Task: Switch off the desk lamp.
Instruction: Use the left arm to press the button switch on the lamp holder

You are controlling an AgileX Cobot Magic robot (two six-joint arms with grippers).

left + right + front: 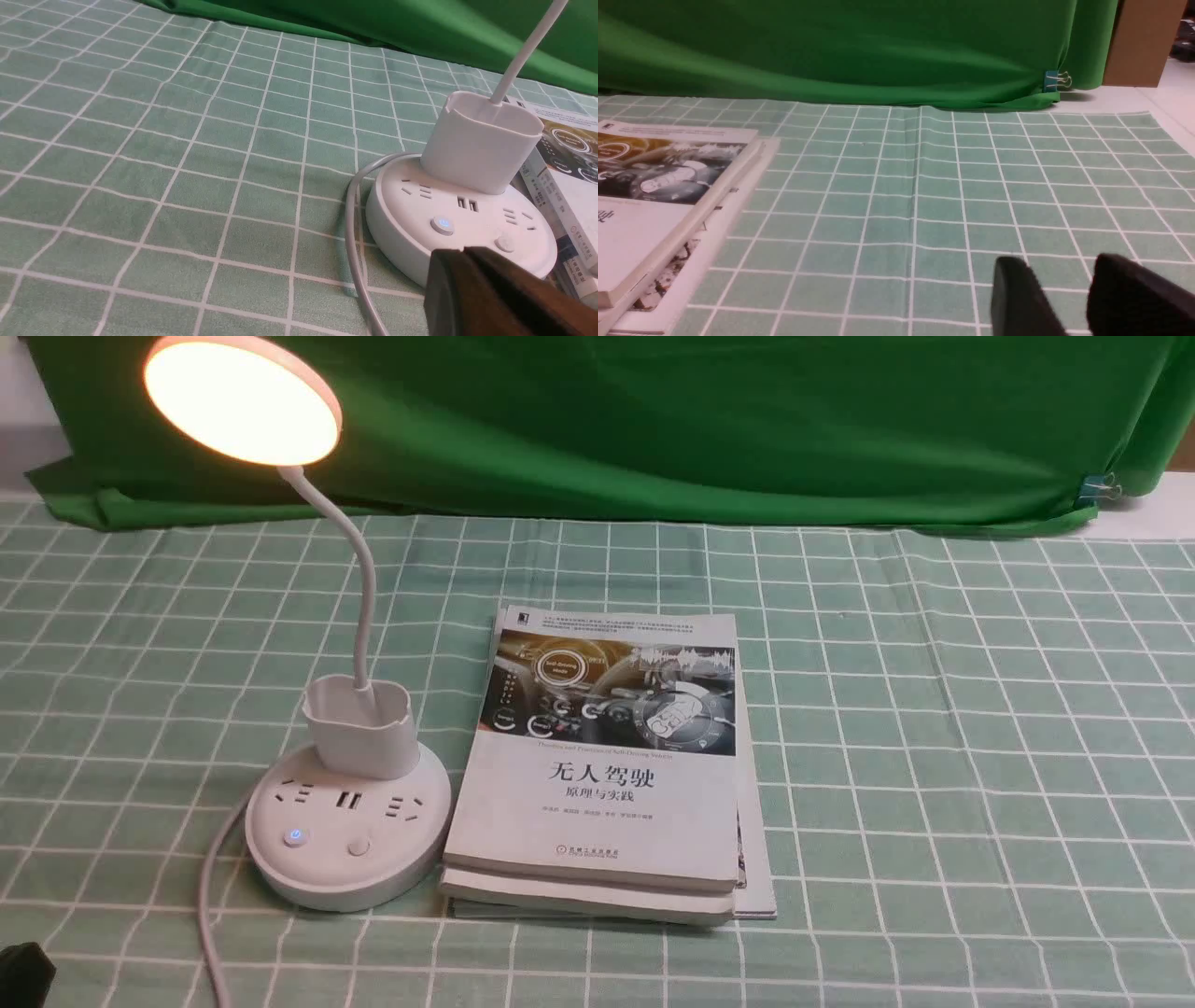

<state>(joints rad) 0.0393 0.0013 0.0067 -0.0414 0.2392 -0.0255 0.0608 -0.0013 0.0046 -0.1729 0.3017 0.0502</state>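
Two buttons sit on the near side of the desk lamp's round base (347, 882), which the front view shows at about eight o'clock on the table. One is a blue-lit button (295, 835), and at its three o'clock is a plain button (358, 847). The lamp head (241, 399) glows warm at eleven o'clock, so the lamp is on. A stack of books (607, 775) lies just beside the base at its three o'clock. A dark sliver, probably the left arm (21, 973), shows at seven o'clock.

In the left wrist view, the left gripper (463, 254) hovers near the base with its jaws pressed together into one blunt tip, grasping nothing. It is on neither button and sits closer to the lit one. A white power cable (355, 233) trails beside the base.

The lit button is likely the switch. The closed tip should line up over its centre and press straight down, gently. A slanted push could slide the light base or catch the plain button.

In the right wrist view, the right gripper (1064, 280) has its jaws parted and empty over the checked tablecloth (896, 210). It is well apart from the lamp and probably has no part in this step.
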